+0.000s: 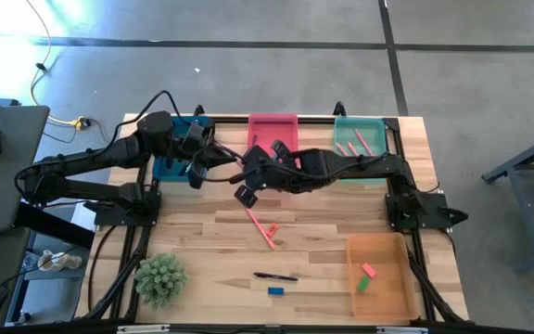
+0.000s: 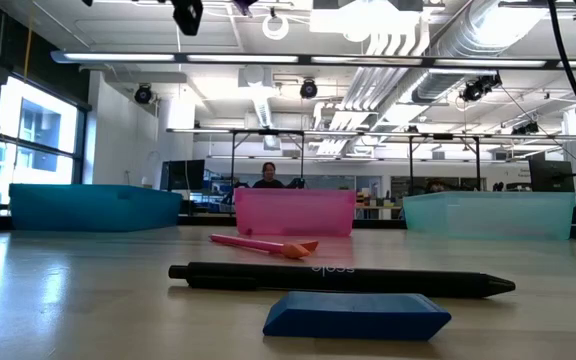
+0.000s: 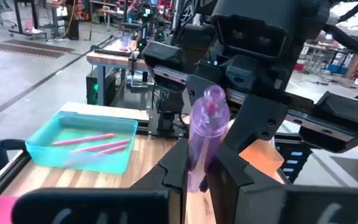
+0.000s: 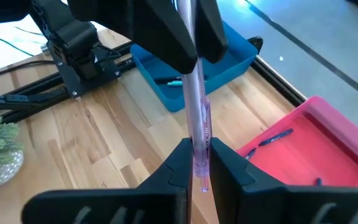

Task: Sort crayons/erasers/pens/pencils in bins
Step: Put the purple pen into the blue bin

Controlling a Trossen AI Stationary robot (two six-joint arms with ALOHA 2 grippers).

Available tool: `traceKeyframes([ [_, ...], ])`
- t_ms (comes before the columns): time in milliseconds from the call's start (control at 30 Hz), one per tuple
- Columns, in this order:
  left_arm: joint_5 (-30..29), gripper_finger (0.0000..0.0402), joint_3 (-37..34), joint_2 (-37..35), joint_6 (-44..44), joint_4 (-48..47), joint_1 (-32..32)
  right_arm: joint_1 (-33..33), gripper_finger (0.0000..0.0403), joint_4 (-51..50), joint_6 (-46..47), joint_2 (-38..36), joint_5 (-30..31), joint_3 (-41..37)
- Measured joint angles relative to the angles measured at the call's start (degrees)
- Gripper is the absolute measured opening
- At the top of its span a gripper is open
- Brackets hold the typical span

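**Mid-air, both grippers on one purple pen**

Currently both arms meet above the table's far half, in front of the pink bin. The left gripper has its fingers clamped on a translucent purple pen, which stands upright between them. The right gripper pinches the same pen from the opposite end, so the pen is held by both at once, off the wood. In the high view the two grippers come together near, between the dark blue bin and the pink bin.

Bins along the far edge: dark blue bin with a dark pen inside; pink bin with dark pens; teal bin with salmon-pink sticks. The orange bin sits at the near right, holding a pink eraser and a green eraser.

Loose on the table: a salmon-pink stick near the centre, a black pen nearer the front, and a blue eraser just beside it on the near side. A small green potted plant stands at the near left.

A person shows in the room beyond the pink bin.
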Motion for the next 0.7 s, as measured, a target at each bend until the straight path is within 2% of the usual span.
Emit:
traceKeyframes([
  [133,-2.7,0.0023,0.0,0.0,1.3,-2.5,-0.1,-1.3,0.0046,-1.5,0.4,0.0,-2.0,0.0],
  [300,-10.5,0.0023,0.0,0.1,5.5,-7.7,0.1,-3.7,0.0114,-2.1,-0.3,0.0,-3.9,0.0],
  [467,-16.4,0.0023,0.0,0.0,6.3,-12.2,1.2,-6.9,0.0167,-3.0,-5.2,0.0,-7.1,0.0],
  [567,-21.4,0.0023,0.0,0.0,6.9,-16.5,2.9,-9.1,0.0183,-4.4,-8.6,0.0,-8.4,0.0],
  [700,-26.2,0.0024,0.0,0.0,6.9,-23.0,6.0,-11.7,0.0185,-6.7,-9.3,0.0,-8.5,0.0],
])
